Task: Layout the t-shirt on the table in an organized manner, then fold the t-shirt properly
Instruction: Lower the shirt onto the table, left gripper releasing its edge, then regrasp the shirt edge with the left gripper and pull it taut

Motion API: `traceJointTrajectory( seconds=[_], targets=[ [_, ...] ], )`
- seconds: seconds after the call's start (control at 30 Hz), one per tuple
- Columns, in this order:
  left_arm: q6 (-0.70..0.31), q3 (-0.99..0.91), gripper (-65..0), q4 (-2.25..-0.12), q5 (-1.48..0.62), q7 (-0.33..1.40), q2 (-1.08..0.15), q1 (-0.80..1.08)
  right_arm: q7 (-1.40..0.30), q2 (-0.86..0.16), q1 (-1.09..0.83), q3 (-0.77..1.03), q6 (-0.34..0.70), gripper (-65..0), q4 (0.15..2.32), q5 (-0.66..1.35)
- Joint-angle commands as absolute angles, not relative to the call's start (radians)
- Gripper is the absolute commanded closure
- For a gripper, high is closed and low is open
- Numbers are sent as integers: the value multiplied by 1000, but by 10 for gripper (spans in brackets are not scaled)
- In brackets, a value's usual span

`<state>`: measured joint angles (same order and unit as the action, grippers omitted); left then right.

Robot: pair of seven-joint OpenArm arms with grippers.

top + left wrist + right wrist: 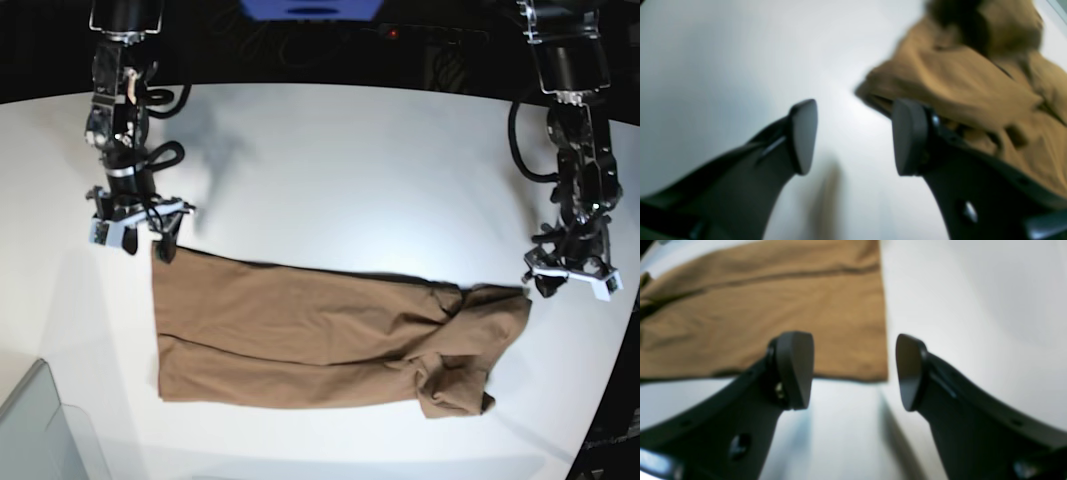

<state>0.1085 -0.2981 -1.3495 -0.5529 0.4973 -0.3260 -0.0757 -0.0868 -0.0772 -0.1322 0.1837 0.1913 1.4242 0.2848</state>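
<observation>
The brown t-shirt (pixel 320 340) lies on the white table (pixel 350 170) as a long band, flat on the left and bunched into wrinkles at its right end (pixel 470 360). My right gripper (pixel 135 238) hovers just above the shirt's upper left corner, open with nothing between its fingers. In the right wrist view the t-shirt (pixel 773 306) ends in a square corner behind the open right gripper (pixel 853 371). My left gripper (pixel 572 285) is open beside the bunched right end. In the left wrist view the left gripper (pixel 857 136) holds nothing, and crumpled t-shirt cloth (pixel 967 90) lies by the right finger.
A grey translucent bin corner (pixel 40 430) sticks in at the bottom left of the base view. The table's curved far edge (pixel 330 88) runs along the top, with dark background beyond. Both arms reach down from the back corners.
</observation>
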Motion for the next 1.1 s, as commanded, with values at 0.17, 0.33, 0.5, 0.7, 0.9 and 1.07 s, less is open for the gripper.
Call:
traceJointTrajectory(
  seconds=[0.17, 0.33, 0.5, 0.7, 0.9, 1.07],
  targets=[
    [87, -291, -450, -1251, -565, 483, -328, -166, -58, -67, -170, 182, 202, -396, 1448, 288],
    [87, -180, -453, -1098, -565, 464, -329, -283, -59, -70, -202, 182, 202, -396, 1449, 286],
    [87, -21, -451, -947, -565, 303, -335, -363, -59, -71, -232, 182, 202, -396, 1451, 285],
    [87, 73, -448, -840, -564, 186, -338, -380, -62, -70, -260, 226, 205, -396, 1481, 285],
    [87, 73, -217, -802, -564, 174, -337, -386, -68, -96, -216, 222, 206, -400, 1474, 285],
    [87, 68, 0, -812, -570, 182, -338, -381, -68, -101, -102, 220, 208, -400, 1369, 283]
  ],
)
